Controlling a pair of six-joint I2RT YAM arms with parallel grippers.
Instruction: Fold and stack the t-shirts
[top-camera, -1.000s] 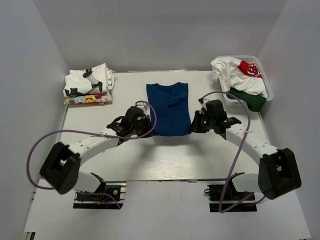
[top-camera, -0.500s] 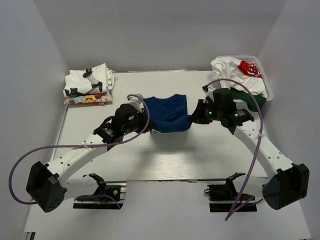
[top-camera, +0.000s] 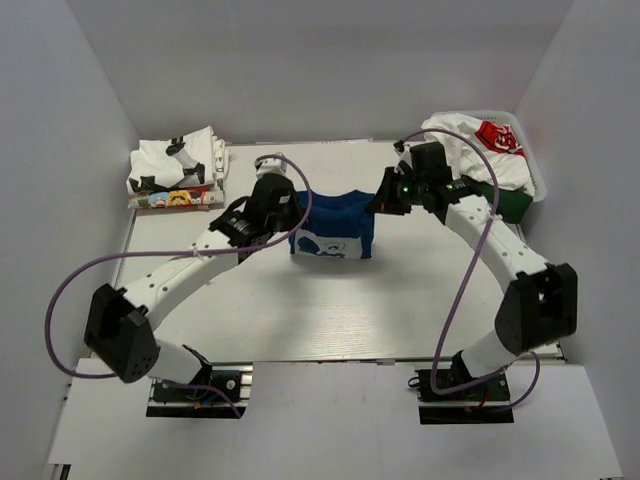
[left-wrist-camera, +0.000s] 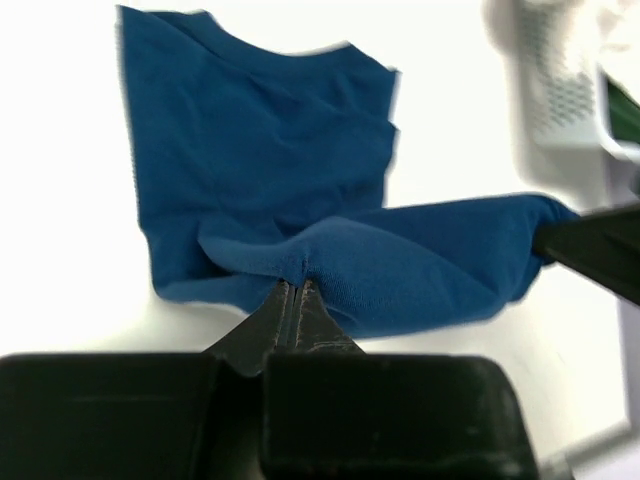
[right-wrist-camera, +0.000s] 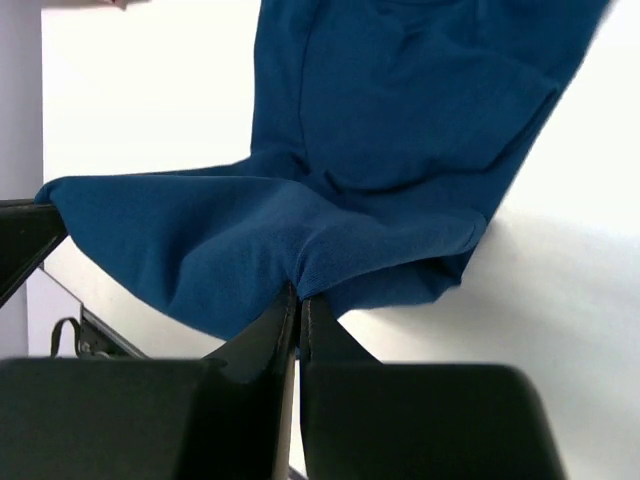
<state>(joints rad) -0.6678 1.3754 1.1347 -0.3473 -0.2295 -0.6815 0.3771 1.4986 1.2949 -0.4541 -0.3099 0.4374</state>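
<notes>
Your table (top-camera: 330, 310) carries a pile of folded tees (top-camera: 175, 170) at its far-left corner. The blue t-shirt (top-camera: 335, 212) lies mid-rear, its near edge raised and doubled over itself. Your left gripper (left-wrist-camera: 293, 292) and right gripper (right-wrist-camera: 299, 297) each pinch one end of that edge, fingers pressed tight on cloth.

T-shirt (top-camera: 340, 210) lies centre, stack (top-camera: 175, 170) far-left, basket (top-camera: 538, 178) far-right.

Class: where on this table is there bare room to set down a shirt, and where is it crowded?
Bare: the table in its near middle, this side of the blue t-shirt. Crowded: folded stack far left, basket far right, left pincer and right pincer gripping the shirt between.
</notes>
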